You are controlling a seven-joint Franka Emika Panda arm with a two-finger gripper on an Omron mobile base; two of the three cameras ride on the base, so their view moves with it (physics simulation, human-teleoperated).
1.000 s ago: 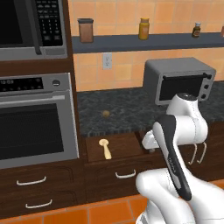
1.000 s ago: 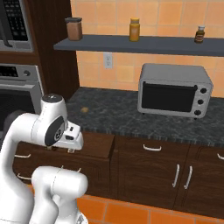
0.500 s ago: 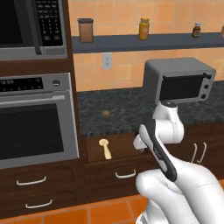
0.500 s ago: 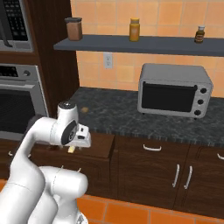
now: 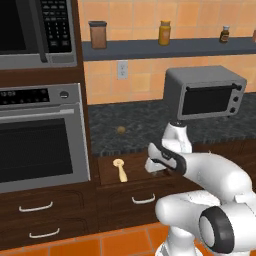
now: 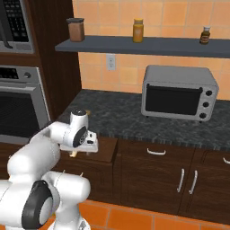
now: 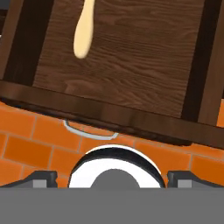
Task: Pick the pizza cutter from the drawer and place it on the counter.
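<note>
The pale cream pizza cutter (image 5: 120, 169) lies on the wood bottom of the open drawer (image 5: 135, 167), left of the middle. Its handle (image 7: 84, 36) shows at the top left of the hand view, the disc head cut off by the frame. My gripper (image 5: 156, 171) hangs low over the right half of the drawer, apart from the cutter. Its fingertips (image 7: 41, 177) stand wide apart, so it is open with nothing between them. From the right, the hand (image 6: 85, 144) hides most of the cutter (image 6: 73, 154). The dark speckled counter (image 5: 140, 122) runs behind the drawer.
A small brown lump (image 5: 121, 129) sits on the counter behind the drawer. A steel toaster oven (image 5: 205, 92) stands at the counter's right. The wall oven (image 5: 40, 137) borders the drawer on the left. The drawer's white handle (image 7: 89, 131) is below its front edge.
The arm has swung down and leftwards from in front of the toaster oven, bringing the hand low over the open drawer. The cutter has not moved.
</note>
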